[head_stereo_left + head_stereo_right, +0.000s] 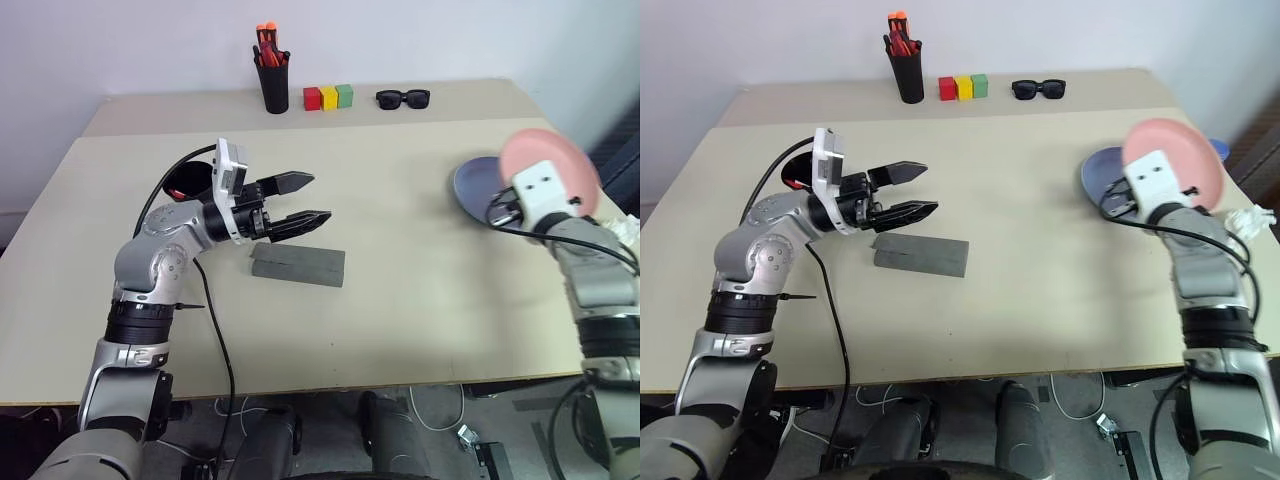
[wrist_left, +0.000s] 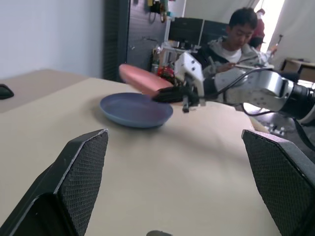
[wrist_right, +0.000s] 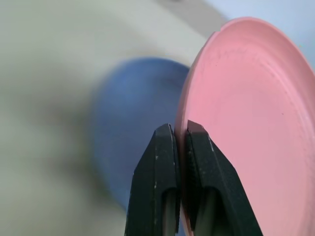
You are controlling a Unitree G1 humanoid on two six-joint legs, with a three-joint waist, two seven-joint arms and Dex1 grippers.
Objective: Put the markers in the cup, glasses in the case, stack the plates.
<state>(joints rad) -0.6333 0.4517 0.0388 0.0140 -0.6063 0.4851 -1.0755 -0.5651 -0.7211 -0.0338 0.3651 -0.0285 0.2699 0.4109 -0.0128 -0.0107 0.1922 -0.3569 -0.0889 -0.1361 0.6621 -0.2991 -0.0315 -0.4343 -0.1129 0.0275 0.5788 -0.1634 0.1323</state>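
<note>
While the left gripper stays out of it, the right one is clamped on the pink plate's (image 1: pixel 548 165) rim at frame right, tilted over the blue plate (image 1: pixel 474 186) just left of it. Next: lower onto blue. Left gripper (image 1: pixel 302 200) spread wide, mid-left, above the grey case (image 1: pixel 298 265).

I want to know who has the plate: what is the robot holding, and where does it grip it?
The right gripper pinches the pink plate by its rim. The left gripper is open and holds nothing.

case (image 1: pixel 298 265) lies left of the plates (image 1: pixel 478 186); pen holder (image 1: pixel 273 88) perhaps farthest back.
</note>
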